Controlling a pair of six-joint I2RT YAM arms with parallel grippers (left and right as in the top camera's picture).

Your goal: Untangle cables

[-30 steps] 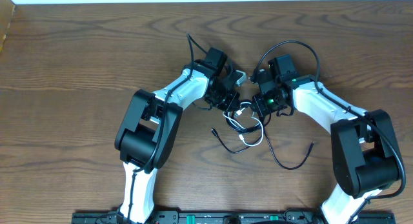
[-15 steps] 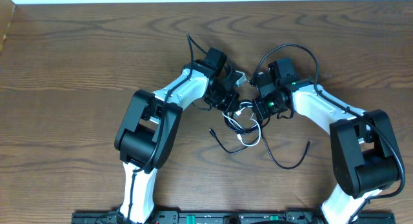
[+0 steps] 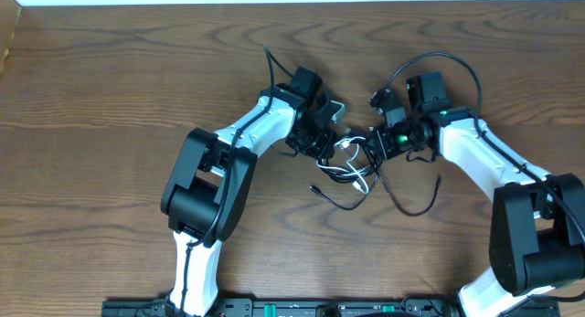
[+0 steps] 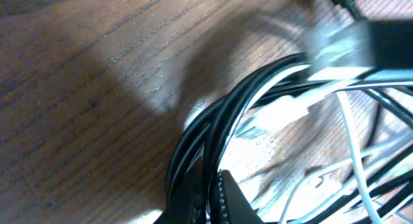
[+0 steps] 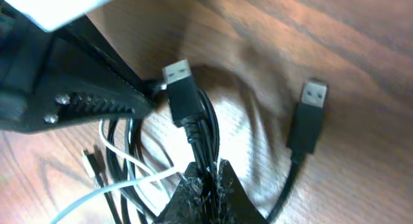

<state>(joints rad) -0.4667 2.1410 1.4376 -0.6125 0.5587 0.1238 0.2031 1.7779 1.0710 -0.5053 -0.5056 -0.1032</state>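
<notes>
The left pincer [image 4: 210,195] is clenched on bundled strands of long thin black cable [image 5: 201,143]. The right pincer [image 5: 203,175] grasps a black cable just behind its metal-tipped black plug [image 5: 179,82]. The short thin white cable [image 4: 353,146] lies tangled with it between them on the brown wooden surface [image 3: 110,98].

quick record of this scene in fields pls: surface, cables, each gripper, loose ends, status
surface: brown wooden table
cables: long thin black cables and shorter thin white cable, tangled together mid-table
left gripper: shut on strands of black cable
right gripper: shut on a black cable just below a black USB plug
loose end: second black USB plug, lying on the wood
status: not yet untangled
</notes>
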